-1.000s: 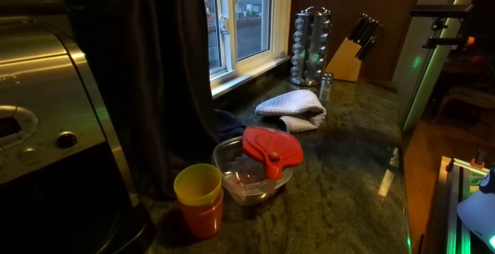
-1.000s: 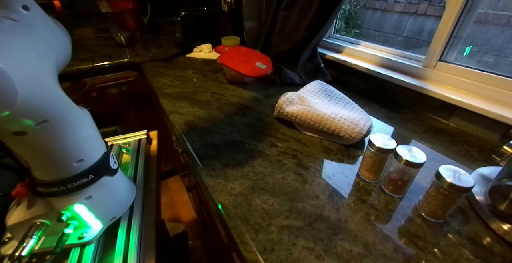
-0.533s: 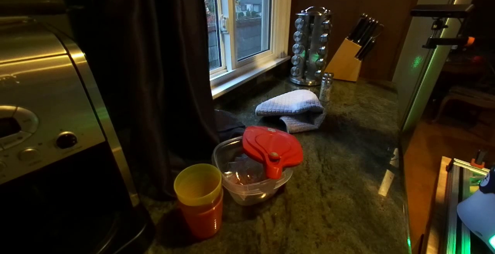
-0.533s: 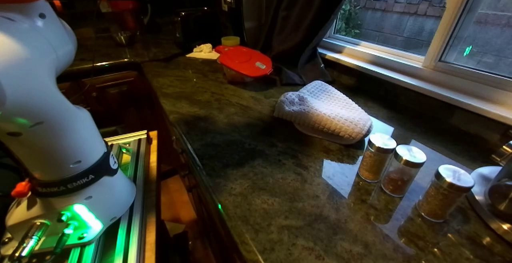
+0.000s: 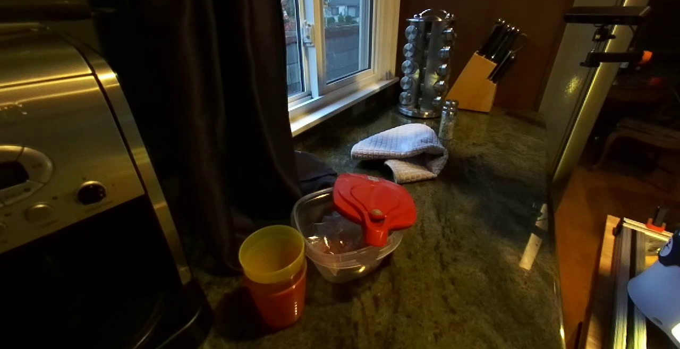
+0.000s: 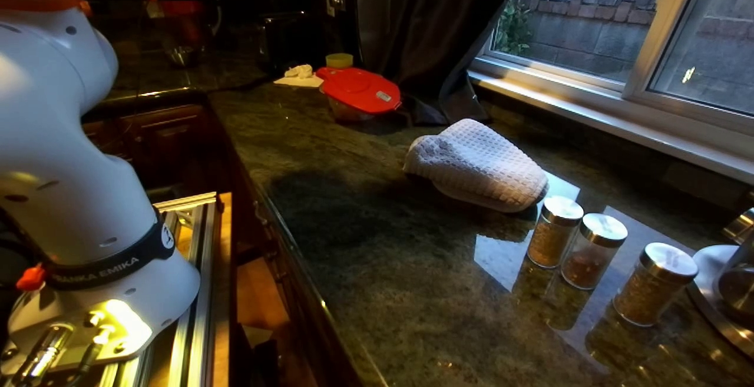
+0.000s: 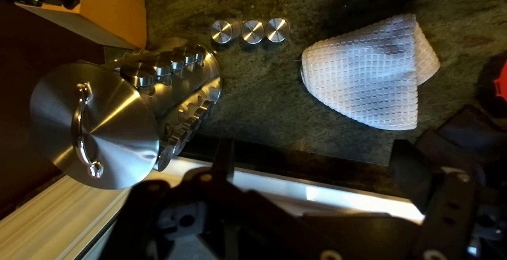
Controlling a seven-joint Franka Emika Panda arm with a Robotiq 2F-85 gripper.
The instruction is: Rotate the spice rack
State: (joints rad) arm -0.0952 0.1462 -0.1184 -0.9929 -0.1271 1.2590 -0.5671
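While the rack (image 7: 126,113) stood upright near the window (image 5: 317,35), perhaps to save room, I saw the claw (image 7: 314,149) spread wide and holding nothing, presumably prepared for the rack's handle (image 7: 76,127); three jars (image 7: 252,32) stood farther from the window.

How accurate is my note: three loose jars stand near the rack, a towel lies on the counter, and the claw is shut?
Not quite: the claw is open, its fingers wide apart in the wrist view. Three loose jars do stand near the rack, and a towel lies on the counter.
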